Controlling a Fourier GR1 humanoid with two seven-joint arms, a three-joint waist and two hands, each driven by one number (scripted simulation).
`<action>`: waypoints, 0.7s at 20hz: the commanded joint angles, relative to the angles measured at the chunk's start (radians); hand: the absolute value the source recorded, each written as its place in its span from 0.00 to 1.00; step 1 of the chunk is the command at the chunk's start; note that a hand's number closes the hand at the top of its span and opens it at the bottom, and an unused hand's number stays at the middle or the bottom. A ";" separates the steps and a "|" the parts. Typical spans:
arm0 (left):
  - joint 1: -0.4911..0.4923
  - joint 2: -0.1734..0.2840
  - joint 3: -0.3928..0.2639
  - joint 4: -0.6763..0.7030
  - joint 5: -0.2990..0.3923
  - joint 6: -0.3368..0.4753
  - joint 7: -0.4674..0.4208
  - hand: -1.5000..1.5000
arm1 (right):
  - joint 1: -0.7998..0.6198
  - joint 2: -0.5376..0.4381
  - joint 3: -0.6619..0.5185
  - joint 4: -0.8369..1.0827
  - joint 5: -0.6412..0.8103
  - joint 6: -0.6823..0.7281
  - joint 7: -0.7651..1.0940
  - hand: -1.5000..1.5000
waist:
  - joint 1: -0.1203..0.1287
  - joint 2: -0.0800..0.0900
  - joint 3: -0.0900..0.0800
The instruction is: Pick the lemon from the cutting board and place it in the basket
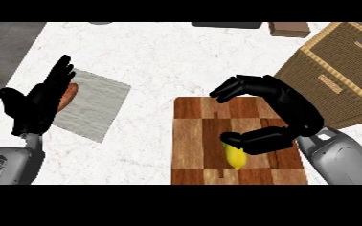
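Head view: the left hand (pixel 39 100) rests open, fingers up, over a grey mat (pixel 96 105); the lemon (pixel 237 158) lies on the wooden cutting board (pixel 194 143), beneath the right hand's (pixel 283 115) spread, curved fingers; the wicker basket (pixel 332 67) stands right.

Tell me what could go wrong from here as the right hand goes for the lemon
1. The right hand is arched over the cutting board, only its thumb near the lemon; closing now could nudge the lemon away rather than catch it.
2. The lemon lies toward the board's middle, but a push might still roll it off.
3. The basket sits close behind the hand; a low carry might clip its rim.
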 commanded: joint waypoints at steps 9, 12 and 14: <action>-0.003 -0.028 0.034 0.080 0.026 0.004 0.079 0.50 | -0.121 0.284 0.316 -0.113 0.445 -0.140 0.536 0.00 | -0.058 -0.019 -0.002; 0.013 -0.009 0.040 0.068 0.025 -0.007 0.076 0.50 | -0.210 0.170 0.286 -0.152 0.492 -0.023 0.706 0.00 | -0.067 -0.028 -0.004; 0.025 -0.028 0.035 0.063 0.023 0.008 0.075 0.50 | -0.287 0.114 0.268 -0.142 0.561 0.026 0.792 0.00 | -0.067 -0.033 -0.005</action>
